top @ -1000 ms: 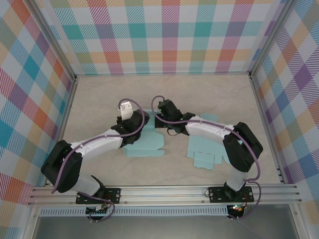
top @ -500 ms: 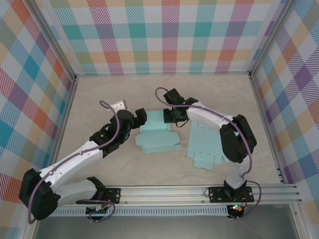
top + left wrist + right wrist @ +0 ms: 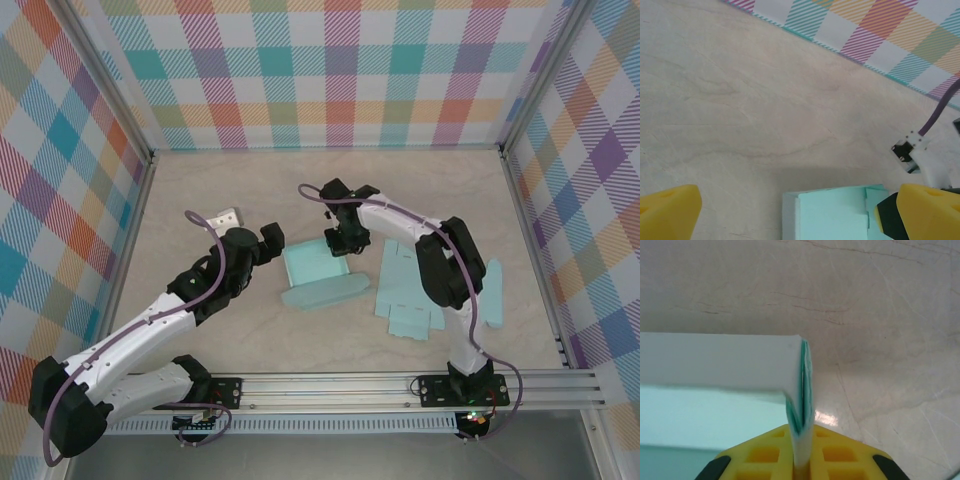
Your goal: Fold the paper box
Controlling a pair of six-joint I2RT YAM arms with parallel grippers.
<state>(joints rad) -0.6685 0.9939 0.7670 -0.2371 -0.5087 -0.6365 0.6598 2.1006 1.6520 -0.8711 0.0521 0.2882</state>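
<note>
While the right hand (image 3: 338, 242) pinches a wall of the paper box (image 3: 315, 278), the left hand (image 3: 272, 240) stands with its fingers spread wide and holds nothing. The teal box lies near the middle of the pale worktop (image 3: 200, 190), partly folded: low walls stand along its far and left sides around a flat floor, and a long flap lies out flat on the near side.

Seen from above, the right hand sits at the box's far right corner, touching it. Its arm reaches in from the right, over a flat teal cut-out sheet (image 3: 410, 295) that lies just beside the box. A narrow teal strip (image 3: 492, 295) shows beyond that arm's elbow; whether it joins the sheet cannot be told.

From the right wrist, the yellow fingers (image 3: 835, 457) are closed on a thin, doubled edge of card that rises upright between them. The pale outer face of the wall runs off to the left, with the teal inside of the box below it.

The left hand hovers just beside the box's left wall, on the side away from the right hand. From the left wrist, one end of the box shows low between the two yellow fingertips (image 3: 667, 212), nearer to the right-side one; contact there cannot be judged.
</note>
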